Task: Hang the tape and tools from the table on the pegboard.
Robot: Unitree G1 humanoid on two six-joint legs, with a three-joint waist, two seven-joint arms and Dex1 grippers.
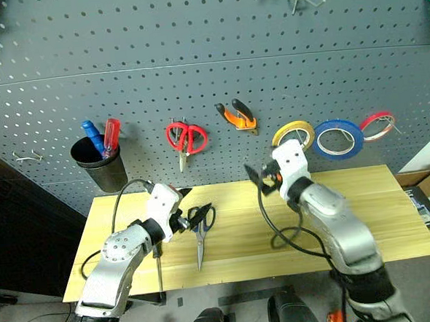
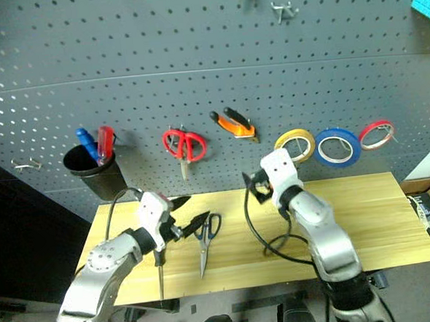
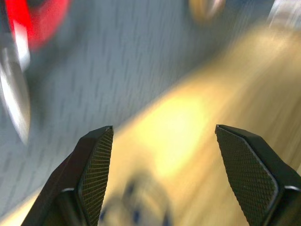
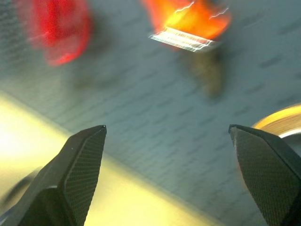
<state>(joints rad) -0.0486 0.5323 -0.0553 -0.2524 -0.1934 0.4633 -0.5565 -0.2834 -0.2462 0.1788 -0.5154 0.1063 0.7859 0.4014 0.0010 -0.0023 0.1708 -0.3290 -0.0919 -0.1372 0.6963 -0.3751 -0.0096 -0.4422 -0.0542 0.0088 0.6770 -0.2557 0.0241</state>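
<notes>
On the pegboard (image 1: 194, 53) hang the yellow tape (image 1: 293, 133) and the orange-and-black pliers (image 1: 235, 116). The scissors with dark blue handles (image 1: 200, 233) lie on the table (image 1: 378, 209), blades toward the front edge. The slim screwdriver (image 1: 158, 270) lies beside my left forearm, its handle hidden. My left gripper (image 1: 192, 205) is held open well above the table, holding nothing. My right gripper (image 1: 263, 178) is open and empty over the table's back edge, below the pliers (image 4: 188, 23) and left of the tape (image 4: 282, 122).
Red-handled scissors (image 1: 186, 139), a blue roll (image 1: 339, 139) and a red roll (image 1: 377, 125) also hang on the board. A black cup (image 1: 100, 164) at the left holds a blue and a red screwdriver. Boxes (image 1: 429, 192) stand right of the table.
</notes>
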